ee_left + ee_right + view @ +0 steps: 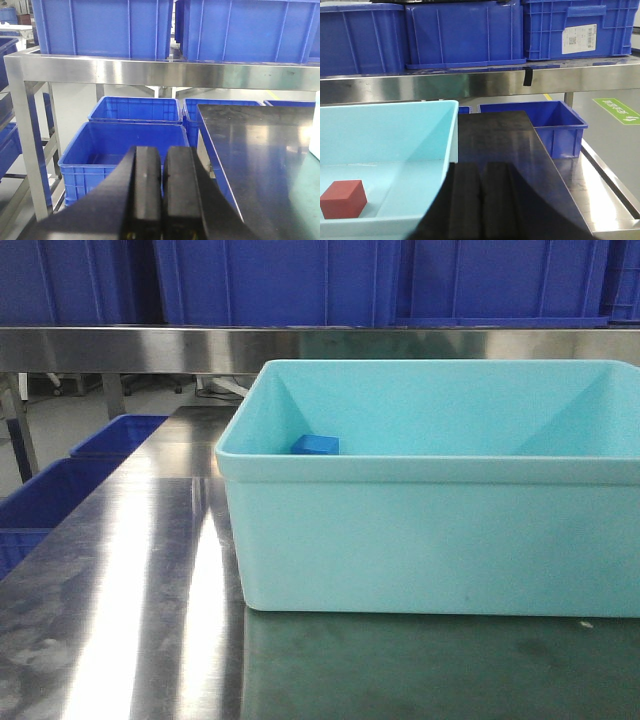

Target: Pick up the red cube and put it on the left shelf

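Observation:
The red cube (343, 199) lies on the floor of the pale cyan tub (451, 125), at the lower left of the right wrist view. My right gripper (481, 172) is shut and empty, hovering just outside the tub's right wall, well to the right of the cube. In the front view the cube is hidden by the tub's wall. The left shelf (150, 71) is a steel rack whose front bar crosses the left wrist view, with dark blue crates (102, 27) on it. My left gripper (162, 157) is shut with nothing in it, low and in front of the shelf.
A small blue block (315, 445) sits inside the cyan tub (430, 530) on the steel tabletop (130, 620). Open blue crates (125, 145) stand on the floor under the shelf, left of the table edge. Another blue crate (555, 125) stands right of the table.

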{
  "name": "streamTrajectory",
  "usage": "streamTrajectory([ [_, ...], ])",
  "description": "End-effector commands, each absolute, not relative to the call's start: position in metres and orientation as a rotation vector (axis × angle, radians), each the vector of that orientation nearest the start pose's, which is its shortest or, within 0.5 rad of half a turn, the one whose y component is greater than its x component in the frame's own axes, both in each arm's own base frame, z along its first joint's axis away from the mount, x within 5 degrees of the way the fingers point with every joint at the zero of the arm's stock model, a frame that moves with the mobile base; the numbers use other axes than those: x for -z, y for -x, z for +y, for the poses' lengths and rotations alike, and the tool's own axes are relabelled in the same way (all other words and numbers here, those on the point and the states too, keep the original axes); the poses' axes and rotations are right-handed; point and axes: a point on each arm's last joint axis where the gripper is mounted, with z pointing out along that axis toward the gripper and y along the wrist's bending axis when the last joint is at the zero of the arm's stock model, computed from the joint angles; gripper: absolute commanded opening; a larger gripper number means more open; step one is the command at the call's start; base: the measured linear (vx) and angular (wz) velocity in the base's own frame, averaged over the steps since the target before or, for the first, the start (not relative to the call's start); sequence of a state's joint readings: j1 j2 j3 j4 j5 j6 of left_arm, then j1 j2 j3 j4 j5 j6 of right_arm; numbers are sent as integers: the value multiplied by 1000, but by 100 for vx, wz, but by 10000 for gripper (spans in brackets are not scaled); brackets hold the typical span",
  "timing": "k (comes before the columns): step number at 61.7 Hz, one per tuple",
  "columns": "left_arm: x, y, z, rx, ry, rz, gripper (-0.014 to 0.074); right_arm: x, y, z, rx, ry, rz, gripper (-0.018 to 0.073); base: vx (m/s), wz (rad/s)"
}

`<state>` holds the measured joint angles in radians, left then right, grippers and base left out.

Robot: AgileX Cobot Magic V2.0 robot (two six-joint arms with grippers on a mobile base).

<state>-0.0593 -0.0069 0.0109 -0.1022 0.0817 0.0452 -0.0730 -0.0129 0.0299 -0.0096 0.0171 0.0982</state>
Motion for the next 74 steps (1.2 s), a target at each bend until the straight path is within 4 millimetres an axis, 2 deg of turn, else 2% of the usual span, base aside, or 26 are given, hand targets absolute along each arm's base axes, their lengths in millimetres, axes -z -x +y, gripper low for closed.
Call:
streamTrajectory([
  [1, -203, -56, -3, 100, 4, 1490, 102, -219, -53, -4, -6, -113, 1394, 50, 0, 0],
  [57, -203, -56, -3, 100, 4, 1490, 102, -222, -52, -4, -6, -109, 1351, 50, 0, 0],
  [65, -203, -56, -3, 100, 4, 1490, 102, -234, -49, -4, -7, -98, 1232, 50, 0, 0],
  [74, -203, -56, -3, 100, 4, 1490, 102, -266, -40, -3, -5, -90, 1145, 50, 0, 0],
])
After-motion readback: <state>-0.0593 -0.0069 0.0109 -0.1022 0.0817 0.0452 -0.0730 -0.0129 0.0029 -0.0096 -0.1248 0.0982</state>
